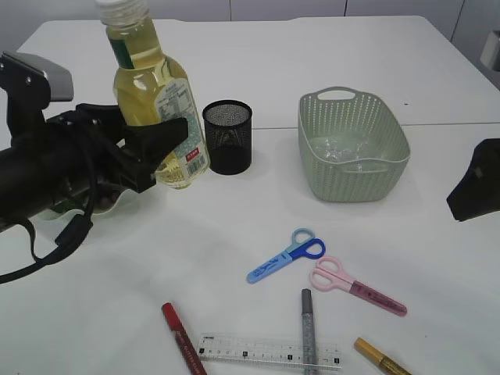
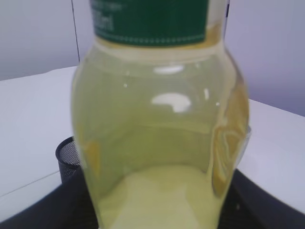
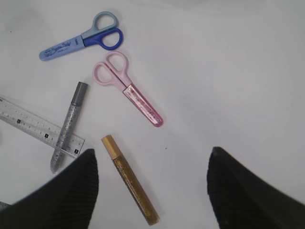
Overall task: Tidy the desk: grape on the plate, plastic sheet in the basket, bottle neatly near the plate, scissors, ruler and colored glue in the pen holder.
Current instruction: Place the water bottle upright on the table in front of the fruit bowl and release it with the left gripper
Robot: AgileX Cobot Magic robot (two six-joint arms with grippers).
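Exterior view: left fingers grasp the bottle low, above the tabletop beside the holder; top-heavy, it may tip. Right fingers spread empty over the glue.

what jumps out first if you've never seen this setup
The left gripper holds a bottle of yellow liquid upright above the table, just left of the black mesh pen holder. Near the front edge lie blue scissors, pink scissors, a ruler and glue pens, still loose.
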